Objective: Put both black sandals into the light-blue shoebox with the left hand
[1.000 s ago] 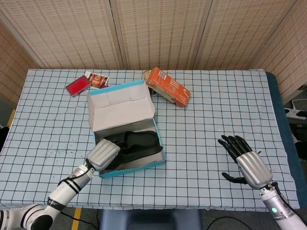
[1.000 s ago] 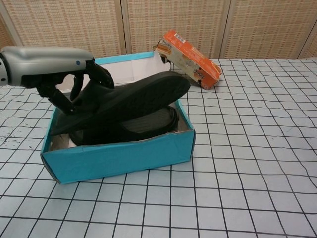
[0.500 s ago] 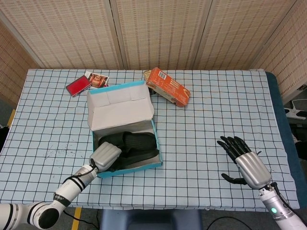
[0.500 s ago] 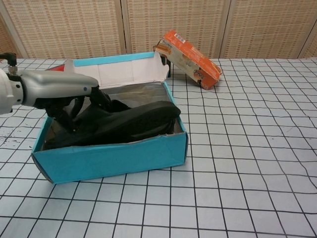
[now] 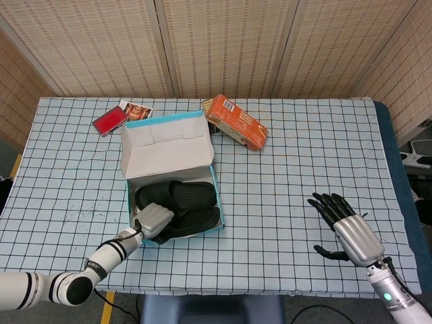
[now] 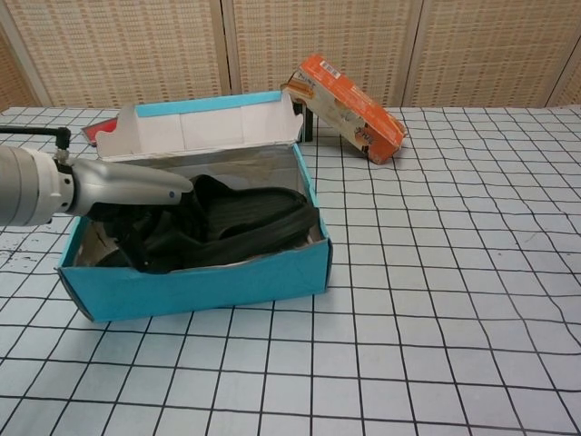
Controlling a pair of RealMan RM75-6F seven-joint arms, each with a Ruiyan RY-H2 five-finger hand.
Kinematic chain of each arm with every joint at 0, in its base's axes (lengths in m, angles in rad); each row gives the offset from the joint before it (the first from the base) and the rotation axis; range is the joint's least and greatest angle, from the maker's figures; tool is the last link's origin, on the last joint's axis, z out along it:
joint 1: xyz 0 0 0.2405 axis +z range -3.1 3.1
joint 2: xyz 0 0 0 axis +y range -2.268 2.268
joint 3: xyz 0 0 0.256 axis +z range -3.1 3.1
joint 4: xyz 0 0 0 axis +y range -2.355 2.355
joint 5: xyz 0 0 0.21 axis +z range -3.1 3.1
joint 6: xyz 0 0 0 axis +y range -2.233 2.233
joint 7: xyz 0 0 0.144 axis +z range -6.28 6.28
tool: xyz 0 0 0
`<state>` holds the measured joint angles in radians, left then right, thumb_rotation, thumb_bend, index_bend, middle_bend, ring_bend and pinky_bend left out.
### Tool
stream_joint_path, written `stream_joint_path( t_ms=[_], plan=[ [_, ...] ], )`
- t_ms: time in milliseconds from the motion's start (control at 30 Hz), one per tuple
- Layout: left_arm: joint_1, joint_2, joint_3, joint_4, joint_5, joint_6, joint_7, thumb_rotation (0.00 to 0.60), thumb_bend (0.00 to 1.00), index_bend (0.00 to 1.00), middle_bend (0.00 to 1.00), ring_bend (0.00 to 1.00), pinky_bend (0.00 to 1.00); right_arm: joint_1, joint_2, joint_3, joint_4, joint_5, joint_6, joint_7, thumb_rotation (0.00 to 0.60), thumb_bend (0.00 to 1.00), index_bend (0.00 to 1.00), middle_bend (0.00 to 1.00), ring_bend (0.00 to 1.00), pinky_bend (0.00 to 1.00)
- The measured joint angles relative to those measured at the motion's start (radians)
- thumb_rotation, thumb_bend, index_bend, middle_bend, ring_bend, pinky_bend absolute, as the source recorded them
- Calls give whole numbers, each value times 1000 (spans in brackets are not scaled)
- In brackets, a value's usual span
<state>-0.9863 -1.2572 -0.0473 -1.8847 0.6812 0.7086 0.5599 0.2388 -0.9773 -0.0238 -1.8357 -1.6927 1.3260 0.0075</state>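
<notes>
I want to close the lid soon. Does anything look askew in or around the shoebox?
One sandal lies tilted on the other, its end poking above the shoebox's front wall, with the left hand over it. Behind, the orange carton sits propped at an angle.

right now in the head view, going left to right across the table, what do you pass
red case → left hand → light-blue shoebox with black sandals → orange carton → right hand
</notes>
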Motion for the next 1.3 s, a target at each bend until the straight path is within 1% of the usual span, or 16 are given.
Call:
stream_joint_path(
  t_ms=[167,333,433,600,700,833,933,1000,1067,1100,1133,1167,1200,1267,1300],
  plan=[
    [-41,4,1,29,-55,-56,-61,600,598,679,729,667,582,1,-2,-5,3,-4,-5,1,539,116,0,0,0,0],
    [-60,19,-19,55,-67,-112,-155,600,584,672,730,670,587,0,-3,-8,5,-8,-4,5,539,117,0,0,0,0],
    [-77,18,-18,91,-77,-136,-187,600,582,661,729,671,590,0,-3,-10,6,-13,-3,6,538,116,0,0,0,0],
    [-118,1,10,153,-123,-189,-219,600,575,649,722,671,592,0,-1,-12,2,-19,-1,4,538,116,0,0,0,0],
    [-154,-14,38,195,-154,-232,-241,600,576,638,722,671,594,0,0,-14,0,-21,-1,0,539,116,0,0,0,0],
    [-183,-27,62,235,-174,-268,-279,600,574,634,720,671,594,0,-1,-15,-1,-22,-2,-3,539,116,0,0,0,0],
    [-187,-31,67,243,-163,-269,-302,600,564,595,686,657,549,0,-2,-14,-1,-19,-2,-4,538,116,0,0,0,0],
    [-179,-30,60,238,-141,-260,-316,600,552,516,623,604,495,0,-3,-14,-1,-18,-4,-5,537,116,0,0,0,0],
    [-167,-28,50,231,-112,-249,-332,600,533,383,501,491,442,1,-3,-14,-1,-18,-5,-5,538,116,0,0,0,0],
    [-161,-27,46,229,-101,-244,-338,600,513,233,347,340,388,1,-4,-14,-1,-18,-5,-5,538,117,0,0,0,0],
    [-153,-26,40,225,-86,-237,-345,600,501,139,241,234,351,1,-4,-14,-1,-18,-5,-6,537,116,0,0,0,0],
    [-146,-26,35,222,-70,-231,-350,600,487,35,106,101,303,1,-5,-14,-1,-18,-6,-6,538,116,0,0,0,0],
    [-134,-24,27,218,-45,-223,-361,600,477,5,36,29,259,1,-6,-14,-2,-18,-6,-6,538,116,0,0,0,0],
    [-109,-21,8,210,6,-207,-385,600,457,0,0,0,210,-1,-5,-15,-3,-20,-1,-7,538,116,0,0,0,0],
    [-90,-20,-5,206,48,-197,-406,600,450,0,0,0,198,-2,-4,-15,-4,-20,0,-7,538,116,0,0,0,0]
  ],
)
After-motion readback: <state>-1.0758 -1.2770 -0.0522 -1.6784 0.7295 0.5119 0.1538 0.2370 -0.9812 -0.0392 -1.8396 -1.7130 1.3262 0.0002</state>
